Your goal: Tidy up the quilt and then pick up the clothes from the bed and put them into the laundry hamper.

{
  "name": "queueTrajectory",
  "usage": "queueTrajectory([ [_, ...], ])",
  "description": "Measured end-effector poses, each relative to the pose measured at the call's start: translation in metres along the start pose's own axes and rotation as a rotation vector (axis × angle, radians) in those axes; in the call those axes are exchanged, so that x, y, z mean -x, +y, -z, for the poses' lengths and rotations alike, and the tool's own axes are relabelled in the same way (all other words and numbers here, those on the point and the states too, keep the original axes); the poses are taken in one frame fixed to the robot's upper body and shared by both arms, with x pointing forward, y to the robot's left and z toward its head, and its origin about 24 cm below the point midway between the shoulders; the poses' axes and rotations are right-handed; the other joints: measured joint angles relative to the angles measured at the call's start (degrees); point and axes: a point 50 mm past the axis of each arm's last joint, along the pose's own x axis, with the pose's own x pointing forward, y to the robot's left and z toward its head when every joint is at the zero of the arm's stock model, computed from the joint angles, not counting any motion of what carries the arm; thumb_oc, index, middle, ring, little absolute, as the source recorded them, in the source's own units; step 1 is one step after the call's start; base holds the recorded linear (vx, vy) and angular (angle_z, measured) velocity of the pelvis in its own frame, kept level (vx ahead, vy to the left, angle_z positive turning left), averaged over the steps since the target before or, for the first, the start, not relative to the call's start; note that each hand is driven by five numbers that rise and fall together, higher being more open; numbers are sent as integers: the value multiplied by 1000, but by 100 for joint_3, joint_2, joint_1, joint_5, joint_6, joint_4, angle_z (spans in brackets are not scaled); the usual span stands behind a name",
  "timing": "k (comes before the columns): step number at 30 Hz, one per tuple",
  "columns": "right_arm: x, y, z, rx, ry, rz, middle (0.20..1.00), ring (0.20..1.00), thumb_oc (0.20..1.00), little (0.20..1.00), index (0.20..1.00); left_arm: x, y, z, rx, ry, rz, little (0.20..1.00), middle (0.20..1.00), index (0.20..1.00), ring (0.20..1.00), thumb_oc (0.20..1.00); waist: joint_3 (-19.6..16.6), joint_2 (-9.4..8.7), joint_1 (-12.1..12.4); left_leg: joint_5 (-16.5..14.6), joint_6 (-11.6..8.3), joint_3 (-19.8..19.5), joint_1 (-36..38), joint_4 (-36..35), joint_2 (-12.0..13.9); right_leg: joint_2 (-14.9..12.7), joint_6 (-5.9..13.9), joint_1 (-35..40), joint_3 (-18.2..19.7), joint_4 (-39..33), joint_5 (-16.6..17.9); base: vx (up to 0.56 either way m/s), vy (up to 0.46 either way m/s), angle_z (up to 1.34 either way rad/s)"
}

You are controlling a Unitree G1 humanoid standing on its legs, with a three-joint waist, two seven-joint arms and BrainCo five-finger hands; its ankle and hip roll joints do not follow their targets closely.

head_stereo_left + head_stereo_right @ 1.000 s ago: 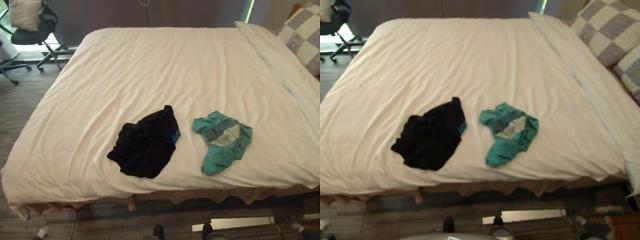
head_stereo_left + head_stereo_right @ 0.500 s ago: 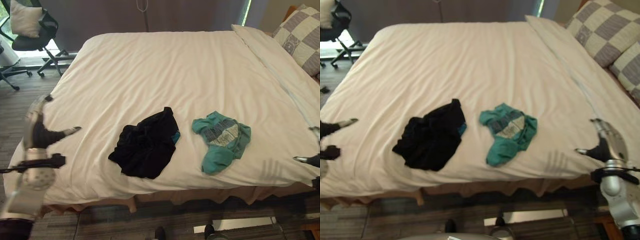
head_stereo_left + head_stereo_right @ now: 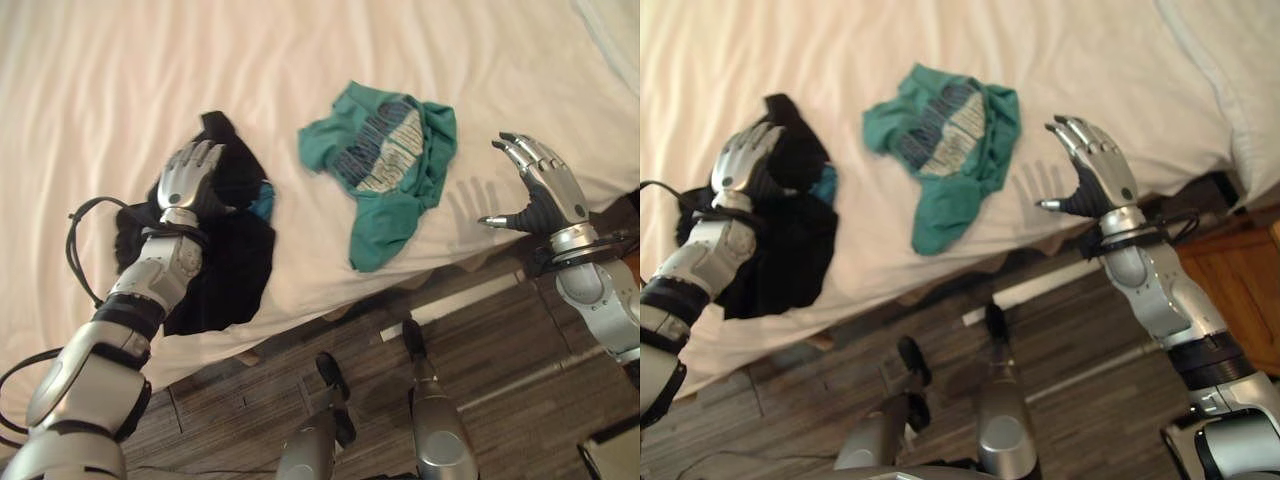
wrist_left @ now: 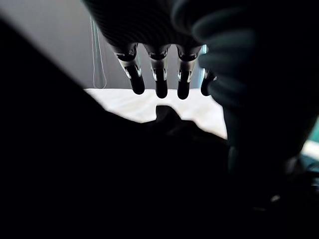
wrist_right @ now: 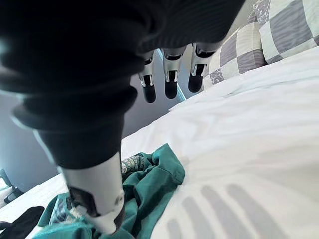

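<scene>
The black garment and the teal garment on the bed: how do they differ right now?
The black garment is plain dark, with the left hand hovering above it; the teal garment carries a printed panel and lies untouched, the open right hand hovering beside it. Both lie crumpled near the edge of the white quilt.

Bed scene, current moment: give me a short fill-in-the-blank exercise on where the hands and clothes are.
1. The left hand hovers above the ____ garment.
2. The right hand hovers with straight fingers beside the ____ shirt.
3. Both pieces of clothing lie on the white ____.

Missing words: black; green; quilt
</scene>
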Motion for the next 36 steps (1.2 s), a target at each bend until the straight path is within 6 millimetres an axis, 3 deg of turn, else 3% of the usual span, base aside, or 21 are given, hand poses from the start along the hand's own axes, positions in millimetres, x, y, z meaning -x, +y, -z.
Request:
queueTrajectory([
  [5, -16, -10, -6, 42, -60, 10, 1000, 1000, 1000, 1000, 1000, 11, -14, 0, 115, 51, 3, 1000, 1000, 1000, 1000, 1000, 9, 27, 247, 17, -22, -113, 65, 1, 78, 65, -10, 56, -55, 1, -2, -2, -79, -4],
  [9, -24, -21, 11, 106, -7, 23, 1000, 1000, 1000, 1000, 1000, 39, -31, 4, 201, 49, 3, 1000, 1000, 1000, 1000, 1000, 12, 31, 418, 30, -43, -368, 60, 2, 105, 77, -56, 201, -306, -1, -36, -5, -72, 32],
  [10, -24, -21, 16, 119, 24, 20, 1000, 1000, 1000, 1000, 1000, 56, -47, 13, 203, 72, 47, 200, 200, 200, 200, 200, 14, 31, 601, 26, -47, -413, 58, 0, 109, 70, -60, 241, -377, -1, -46, -26, -65, 29],
  [13, -34, -22, 22, 177, 35, 10, 1000, 1000, 1000, 1000, 1000, 88, -58, 26, 274, 110, 39, 200, 200, 200, 200, 200, 18, 33, 765, -4, -102, -510, 11, -6, 87, 40, -43, 235, -440, -2, -58, -56, -25, 17],
  [14, -44, -20, 32, 226, 76, -22, 1000, 1000, 1000, 1000, 1000, 111, -68, 36, 323, 161, 31, 200, 200, 200, 200, 200, 29, 60, 1003, -5, -139, -567, -115, -22, 70, 21, -31, 138, -462, 0, -66, -87, -28, 16],
  [16, -55, -18, 40, 266, 108, -52, 1000, 1000, 1000, 1000, 1000, 120, -72, 40, 345, 171, 27, 200, 200, 200, 200, 200, 57, 105, 1134, 41, -150, -584, -252, 0, 53, 4, -8, 6, -471, 0, -49, -67, -21, 14],
  [19, -69, -15, 57, 346, 183, -149, 1000, 1000, 1000, 1000, 1000, 118, -75, 38, 415, 179, 32, 200, 200, 200, 200, 200, 220, 338, 1313, 165, -79, -724, -410, 1, 4, -49, -31, -37, -649, 2, -25, -73, -21, 32],
  [20, -70, -17, 61, 351, 207, -150, 824, 824, 824, 824, 824, 118, -76, 38, 430, 185, 39, 200, 200, 200, 200, 200, 239, 369, 1362, 187, -72, -726, -451, 2, -2, -57, -29, -64, -667, 3, -24, -28, -29, 13],
  [21, -70, -13, 72, 346, 260, -172, 200, 200, 200, 200, 200, 119, -81, 43, 448, 213, 59, 200, 200, 200, 200, 200, 255, 381, 1397, 210, -64, -761, -498, 2, -12, -63, -29, -86, -731, 3, -18, -23, -25, 17],
  [27, -60, 11, 82, 142, 419, -134, 200, 200, 200, 200, 200, 104, -85, 29, 519, 194, 89, 200, 200, 200, 200, 200, 242, 350, 1334, 224, -80, -1033, -245, 3, -8, -53, -39, 329, -980, 2, -55, 25, 54, 23],
  [29, -41, 23, 79, -54, 481, -55, 200, 200, 200, 200, 200, 105, -91, 17, 574, 198, 99, 200, 200, 200, 200, 200, 238, 324, 1335, 205, -99, -1078, -101, 0, -13, -63, -63, 526, -1072, 1, -80, 125, 176, 20],
  [30, -10, 51, 70, -355, 571, 22, 200, 200, 200, 200, 200, 111, -99, 2, 648, 197, 136, 200, 200, 200, 200, 200, 221, 225, 1264, 88, -182, -1134, 169, 1, -15, -65, -70, 838, -1128, 3, -159, 117, 170, 28],
  [31, 13, 73, 61, -551, 638, 67, 200, 200, 200, 200, 200, 119, -106, -5, 700, 211, 159, 200, 200, 200, 200, 200, 196, 176, 1220, 127, -128, -1160, 358, -3, -10, -57, -74, 1050, -1207, 3, -171, 56, 152, 19],
  [32, 54, 120, 40, -691, 706, -61, 200, 200, 200, 200, 200, 137, -125, -13, 734, 222, 262, 200, 200, 200, 200, 200, -93, -13, 1083, -86, -173, -1088, 511, 0, -23, -76, -58, 1146, -1155, 78, -322, 76, 213, 6],
  [34, 81, 141, 26, -811, 749, -117, 200, 200, 200, 200, 200, 153, -141, -14, 795, 292, 322, 200, 200, 200, 200, 200, -334, -187, 1040, -142, -146, -1035, 670, -36, -38, -111, -48, 1348, -1150, 95, -416, 66, 161, -8],
  [36, 155, 175, 7, -953, 912, -313, 200, 200, 200, 200, 200, 179, -154, -15, 860, 323, 441, 200, 200, 200, 200, 200, -875, -518, 854, -325, -105, -1040, 880, -35, -52, -135, 8, 1421, -1067, 313, -601, 31, 87, 1],
])
